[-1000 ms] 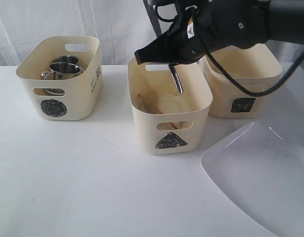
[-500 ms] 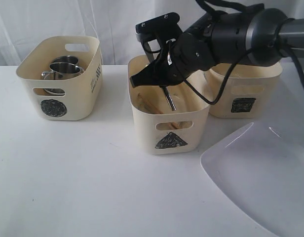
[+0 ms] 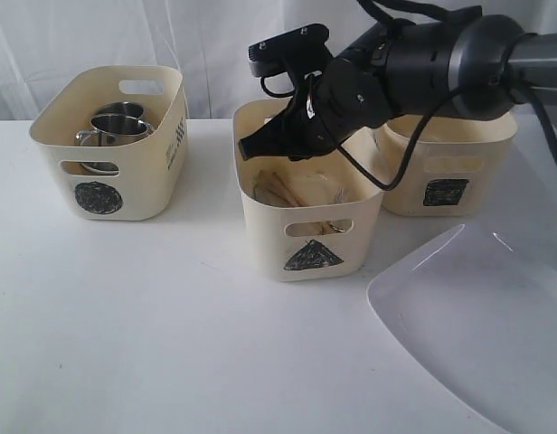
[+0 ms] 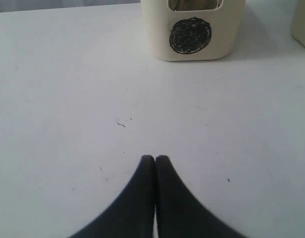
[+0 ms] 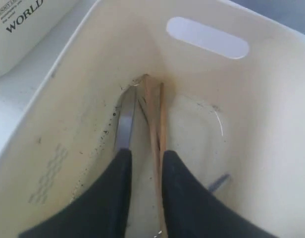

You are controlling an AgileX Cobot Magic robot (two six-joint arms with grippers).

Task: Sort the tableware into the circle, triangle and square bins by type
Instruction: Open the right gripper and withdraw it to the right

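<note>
Table [image 3: 170,344]: near-left expanse bare, open passage.
Large white square plate [image 3: 477,334]: fills near-right corner.
Circle tub [image 3: 125,181] to triangle tub [image 3: 260,226]: wide gap.
Triangle tub to square tub [image 3: 414,181]: close together.
Right arm [image 3: 423,63]: overhangs triangle tub's opening.

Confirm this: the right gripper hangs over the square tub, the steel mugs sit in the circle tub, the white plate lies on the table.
Wrong tub. The exterior view shows the right gripper hanging over the triangle tub, not the square one. The mugs and plate are as you say.
</note>
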